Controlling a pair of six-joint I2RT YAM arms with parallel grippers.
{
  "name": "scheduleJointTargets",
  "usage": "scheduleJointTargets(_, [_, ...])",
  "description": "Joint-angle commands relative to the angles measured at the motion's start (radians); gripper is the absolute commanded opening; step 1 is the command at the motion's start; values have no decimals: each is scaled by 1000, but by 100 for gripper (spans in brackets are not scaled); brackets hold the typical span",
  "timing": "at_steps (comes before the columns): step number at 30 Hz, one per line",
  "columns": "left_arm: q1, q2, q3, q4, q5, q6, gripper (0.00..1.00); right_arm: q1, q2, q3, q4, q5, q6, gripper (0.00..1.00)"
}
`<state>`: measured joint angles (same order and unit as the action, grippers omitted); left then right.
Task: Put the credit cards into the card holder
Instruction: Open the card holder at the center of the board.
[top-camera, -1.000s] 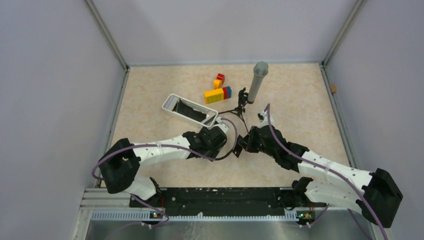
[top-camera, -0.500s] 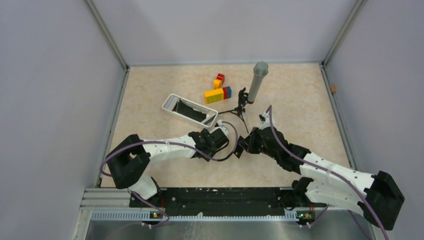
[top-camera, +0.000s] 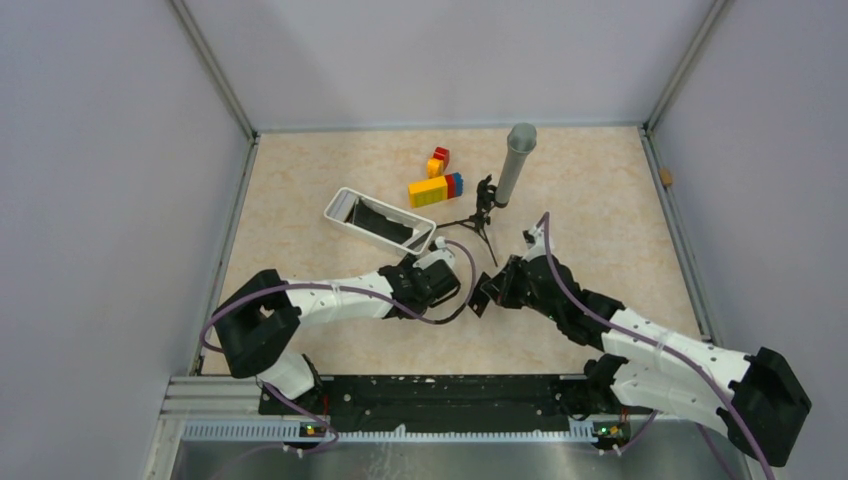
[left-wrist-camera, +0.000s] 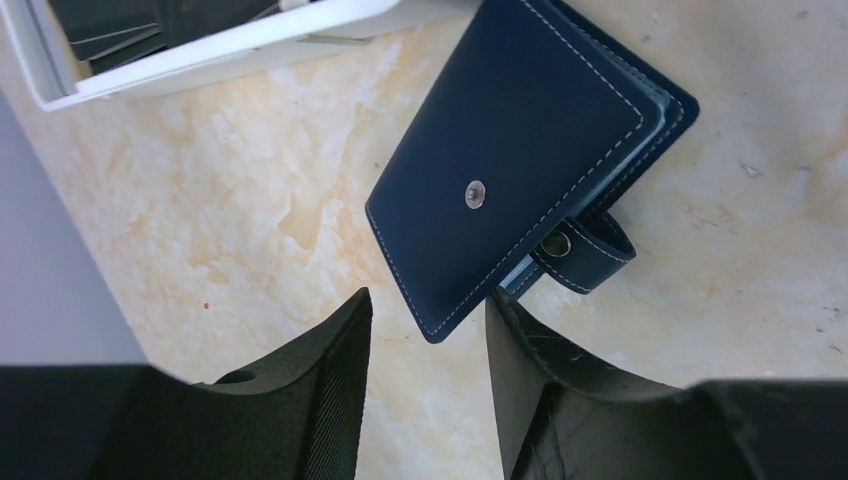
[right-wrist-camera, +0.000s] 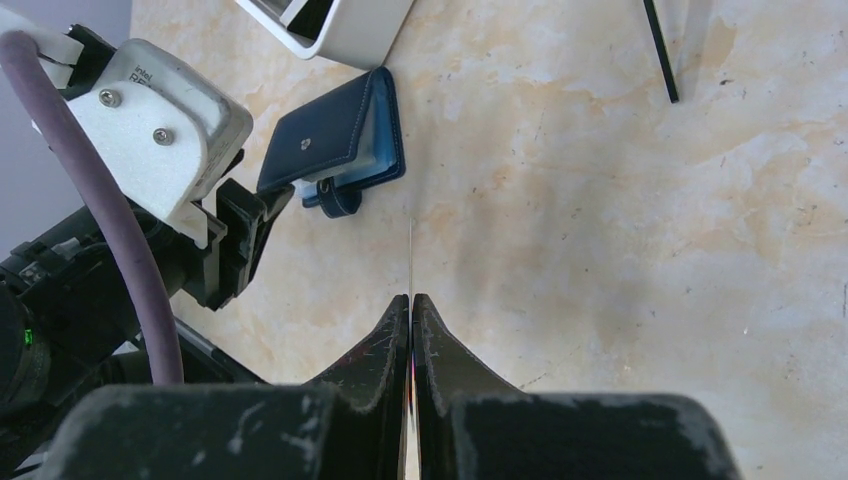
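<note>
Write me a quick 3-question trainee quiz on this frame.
1. True or false: the card holder lies folded, not spread open.
2. What does the right gripper pinch? A) a credit card, seen edge-on B) a toy brick C) nothing
3. Fill in: the other dark cards sit inside the white ____.
Key: 1 true; 2 A; 3 tray.
</note>
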<state>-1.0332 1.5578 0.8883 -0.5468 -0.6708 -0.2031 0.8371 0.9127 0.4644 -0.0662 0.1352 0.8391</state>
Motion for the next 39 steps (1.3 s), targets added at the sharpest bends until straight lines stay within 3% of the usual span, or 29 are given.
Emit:
scheduleJointTargets(1, [-3,2,16,52,-118,35,46,-15,-23,-11,58,-15,6,0])
scheduleJointTargets(15, [-1,64,-5,199,-134,148,36,-34,-28,-27,59,-35,8,0])
scheduleJointTargets(18, [0,98,10,207,-122,164,10,-37,-32,-24,60,-38,7,0])
scheduleJointTargets(20, [0,105,28,193,-105,162,0,-39,-40,-22,60,-33,4,0])
scheduleJointTargets(24, [2,69,66,132,-44,116,0,-50,-61,-15,30,-20,-5,0])
scheduleJointTargets(33, [12,19,272,-165,193,-143,0,-66,-75,18,-15,-21,-38,0])
scheduleJointTargets(39, [108,-17,335,-212,468,-307,0,-67,-102,45,-22,-32,-71,0])
